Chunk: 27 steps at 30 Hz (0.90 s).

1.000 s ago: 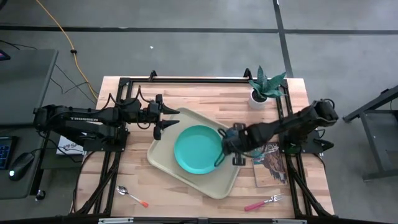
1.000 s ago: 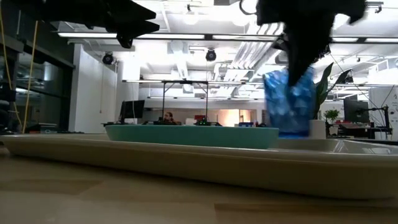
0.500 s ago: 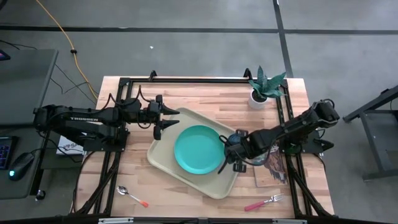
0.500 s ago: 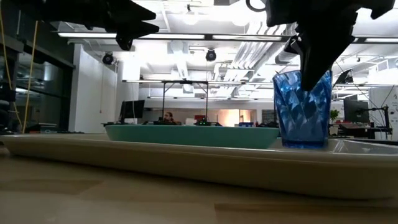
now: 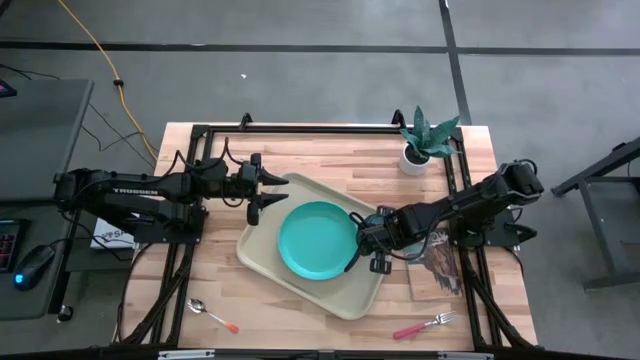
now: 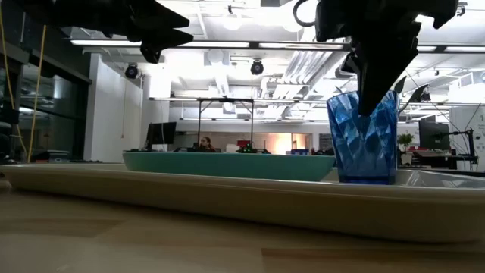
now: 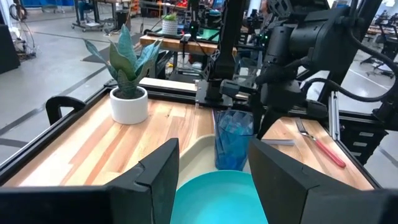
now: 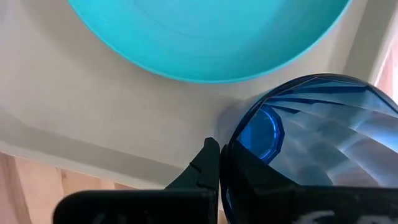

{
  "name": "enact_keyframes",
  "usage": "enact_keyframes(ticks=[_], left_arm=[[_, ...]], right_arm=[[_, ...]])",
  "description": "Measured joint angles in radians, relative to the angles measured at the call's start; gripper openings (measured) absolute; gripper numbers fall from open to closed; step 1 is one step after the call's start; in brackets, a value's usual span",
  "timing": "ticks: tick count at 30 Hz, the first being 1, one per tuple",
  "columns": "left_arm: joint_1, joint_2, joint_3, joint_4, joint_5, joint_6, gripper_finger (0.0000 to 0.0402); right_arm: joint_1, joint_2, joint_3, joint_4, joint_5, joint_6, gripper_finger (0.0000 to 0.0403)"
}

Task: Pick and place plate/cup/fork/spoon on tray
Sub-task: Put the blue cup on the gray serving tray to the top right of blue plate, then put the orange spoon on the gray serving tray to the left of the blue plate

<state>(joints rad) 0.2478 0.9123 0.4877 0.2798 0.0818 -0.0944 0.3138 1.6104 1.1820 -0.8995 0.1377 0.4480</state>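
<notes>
The beige tray (image 5: pixel 332 296) lies mid-table with the teal plate (image 5: pixel 318 238) flat in it. The dark-blue cup (image 6: pixel 362 140) stands upright on the tray floor, right beside the plate's right edge. My right gripper (image 5: pixel 369 240) comes down onto the cup's rim and is shut on it. My left gripper (image 5: pixel 266 195) is open and empty, hovering over the tray's far left corner. The red-handled fork (image 5: pixel 425 324) lies on the table near the front right. The orange-handled spoon (image 5: pixel 212 315) lies near the front left. My right gripper holds the cup's rim wall (image 8: pixel 227 163) on the side toward the table's front edge, one finger (image 8: pixel 208 163) outside and the other inside the cup. The fingers come from above, pointing down. The cup stands upright with its base on the tray floor.
A white pot with a green plant (image 5: pixel 425 142) stands at the far right of the table. A printed card or booklet (image 5: pixel 436 264) lies right of the tray, under my right arm. Black frame rails run along the table's sides.
My right gripper has gone down with the cup, which was lifted and tilted and now stands upright on the tray floor. Then the gripper and cup shifted a little toward the plate. The hold on the rim has stayed.
</notes>
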Motion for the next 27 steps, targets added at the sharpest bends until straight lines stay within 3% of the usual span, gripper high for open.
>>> enact_keyframes(ticks=[6, 12, 21, 27], left_arm=[[0.000, 0.000, 0.000, 0.001, 0.000, 0.000, 0.0172], [0.000, 0.000, 0.000, 0.000, 0.000, 0.000, 0.0172], [0.000, 0.000, 0.000, 0.001, 0.000, 0.000, 0.0172], [0.000, 0.000, 0.000, 0.000, 0.000, 0.000, 0.0172]], right_arm=[[0.000, 0.015, 0.000, 0.023, -0.004, -0.003, 0.0002], [0.000, 0.015, 0.000, 0.020, -0.009, 0.009, 0.0028], [-0.002, -0.035, 0.001, -0.009, 0.055, 0.068, 0.0110], [-0.002, -0.096, 0.076, -0.116, 0.069, 0.078, 0.0155]])
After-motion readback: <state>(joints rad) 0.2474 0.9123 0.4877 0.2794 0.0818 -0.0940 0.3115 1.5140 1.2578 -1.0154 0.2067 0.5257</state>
